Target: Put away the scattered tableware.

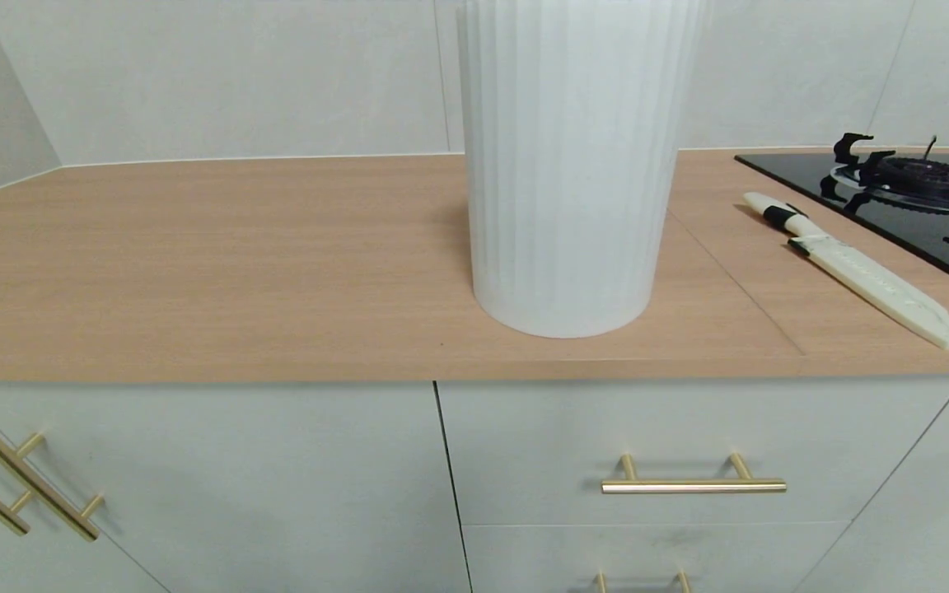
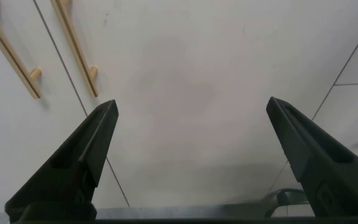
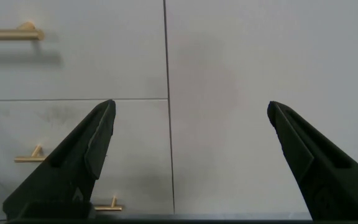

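Knife (image 1: pixel 849 268), cream blade and handle: flat on wooden countertop (image 1: pixel 194 263), right side, just beside black gas hob (image 1: pixel 911 198), well apart from tall white ribbed container (image 1: pixel 569 165) standing mid-counter. Left gripper (image 2: pixel 191 104): jaws spread wide, nothing held, facing cabinet doors with brass handles (image 2: pixel 73 46). Right gripper (image 3: pixel 191 106): jaws spread wide, nothing held, facing drawer fronts (image 3: pixel 73 74)

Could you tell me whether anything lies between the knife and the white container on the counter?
Nothing visible does. The knife lies to the right of the container, apart from it, with only bare counter between them. The stove sits beyond the knife, farther right, out of that path.
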Controlling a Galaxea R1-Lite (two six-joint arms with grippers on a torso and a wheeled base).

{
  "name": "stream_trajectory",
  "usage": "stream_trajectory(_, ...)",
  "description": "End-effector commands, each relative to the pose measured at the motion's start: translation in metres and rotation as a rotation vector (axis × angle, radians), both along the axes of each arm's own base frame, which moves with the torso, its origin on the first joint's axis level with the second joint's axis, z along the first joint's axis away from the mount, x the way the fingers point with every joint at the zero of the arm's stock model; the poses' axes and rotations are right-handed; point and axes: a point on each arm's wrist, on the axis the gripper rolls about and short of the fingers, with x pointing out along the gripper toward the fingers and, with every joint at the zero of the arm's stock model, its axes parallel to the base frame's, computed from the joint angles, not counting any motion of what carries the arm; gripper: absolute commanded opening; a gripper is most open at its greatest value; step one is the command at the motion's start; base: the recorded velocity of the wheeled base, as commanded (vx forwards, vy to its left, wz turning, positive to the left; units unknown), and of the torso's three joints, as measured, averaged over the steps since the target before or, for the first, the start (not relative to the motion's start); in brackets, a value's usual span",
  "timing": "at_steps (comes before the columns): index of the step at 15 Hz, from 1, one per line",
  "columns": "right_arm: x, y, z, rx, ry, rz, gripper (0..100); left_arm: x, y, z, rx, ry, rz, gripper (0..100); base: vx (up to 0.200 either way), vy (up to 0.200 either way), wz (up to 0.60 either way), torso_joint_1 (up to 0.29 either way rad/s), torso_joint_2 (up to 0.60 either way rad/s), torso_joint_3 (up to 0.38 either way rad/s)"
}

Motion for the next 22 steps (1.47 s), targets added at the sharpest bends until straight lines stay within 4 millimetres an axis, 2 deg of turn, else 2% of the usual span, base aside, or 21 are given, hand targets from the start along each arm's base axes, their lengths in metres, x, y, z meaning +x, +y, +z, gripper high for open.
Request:
stream_trajectory(1, 0.0001, 0.0000, 0.0001, -0.001, 0.001, 0.000, 100, 0.0000, 0.0000, 0.0000, 0.000, 0.000, 0.000, 100, 0.000, 0.000, 0.00, 0.129, -0.33, -0.237)
stream_trajectory(7, 0.0001, 0.0000, 0.0001, -0.001, 0.001, 0.000, 100, 0.0000, 0.0000, 0.0000, 0.000, 0.000, 0.000, 100, 0.000, 0.000, 0.00, 0.119, -0.44, -0.268)
stream_trajectory(22, 0.0001, -0.0001, 0.0001, 0.001, 0.001, -0.003, 100, 0.0000, 0.0000, 0.0000, 0.000, 0.000, 0.000, 100, 0.000, 0.000, 0.00, 0.240, -0.49, -0.273)
